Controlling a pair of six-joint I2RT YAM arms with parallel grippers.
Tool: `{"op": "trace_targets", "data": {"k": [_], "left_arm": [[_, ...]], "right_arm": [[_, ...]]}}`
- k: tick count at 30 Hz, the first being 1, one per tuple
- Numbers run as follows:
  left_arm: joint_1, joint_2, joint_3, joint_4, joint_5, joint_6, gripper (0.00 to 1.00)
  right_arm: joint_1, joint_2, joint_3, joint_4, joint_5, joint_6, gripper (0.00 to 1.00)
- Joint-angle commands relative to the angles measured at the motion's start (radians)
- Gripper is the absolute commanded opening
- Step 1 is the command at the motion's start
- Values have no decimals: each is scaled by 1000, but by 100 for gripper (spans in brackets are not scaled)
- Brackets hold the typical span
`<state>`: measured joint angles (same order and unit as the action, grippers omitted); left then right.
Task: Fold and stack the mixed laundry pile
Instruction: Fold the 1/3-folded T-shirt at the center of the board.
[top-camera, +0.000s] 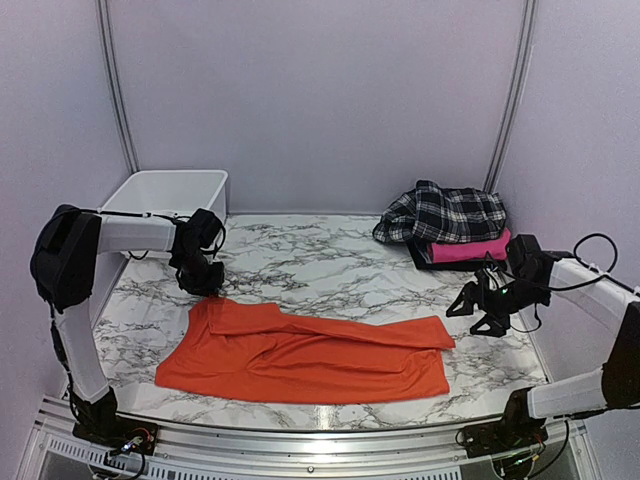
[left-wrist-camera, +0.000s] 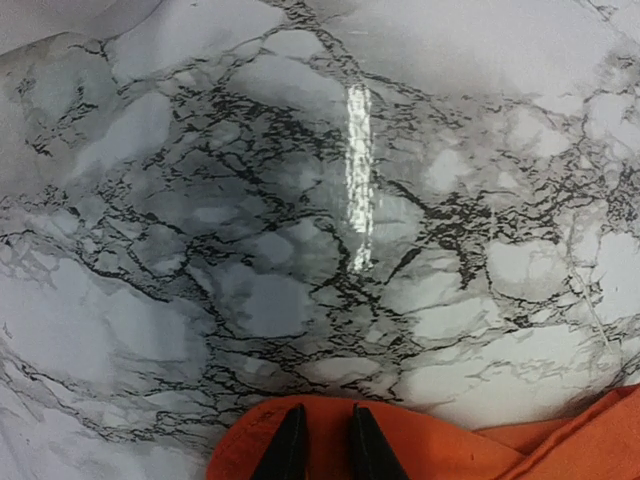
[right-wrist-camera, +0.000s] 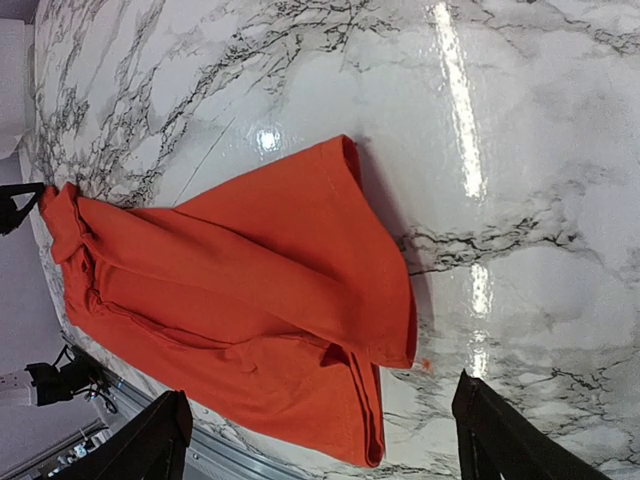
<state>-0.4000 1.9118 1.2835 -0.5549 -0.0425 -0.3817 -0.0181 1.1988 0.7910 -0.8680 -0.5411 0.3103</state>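
The bright orange t-shirt (top-camera: 300, 355) lies half-folded on the marble worktop (top-camera: 330, 260), the black-and-white plaid shirt (top-camera: 445, 212) still crumpled at far right. Left gripper (left-wrist-camera: 320, 440) narrow at the orange edge, hold unclear; right gripper (right-wrist-camera: 320, 392) wide, empty.

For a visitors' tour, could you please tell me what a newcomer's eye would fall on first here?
The bright orange t-shirt spread across the near half of the marble table stands out first. Next comes the plaid shirt, heaped on a folded pink garment at the far right.
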Motion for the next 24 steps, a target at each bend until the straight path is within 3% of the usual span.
{"op": "trace_targets", "data": {"k": [1, 2, 7, 14, 24], "left_arm": [[48, -19, -29, -12, -17, -24, 6], [60, -36, -40, -12, -33, -27, 0], [112, -98, -74, -12, -91, -19, 0], [153, -61, -58, -12, -107, -7, 0], [182, -30, -61, -7, -118, 4, 0]], "right_arm": [[-5, 5, 32, 21, -7, -7, 86], [-5, 9, 32, 24, -9, -7, 86], [-2, 32, 28, 51, -27, -13, 86], [-7, 40, 28, 42, 30, 5, 89], [-71, -196, -98, -32, 71, 117, 98]]}}
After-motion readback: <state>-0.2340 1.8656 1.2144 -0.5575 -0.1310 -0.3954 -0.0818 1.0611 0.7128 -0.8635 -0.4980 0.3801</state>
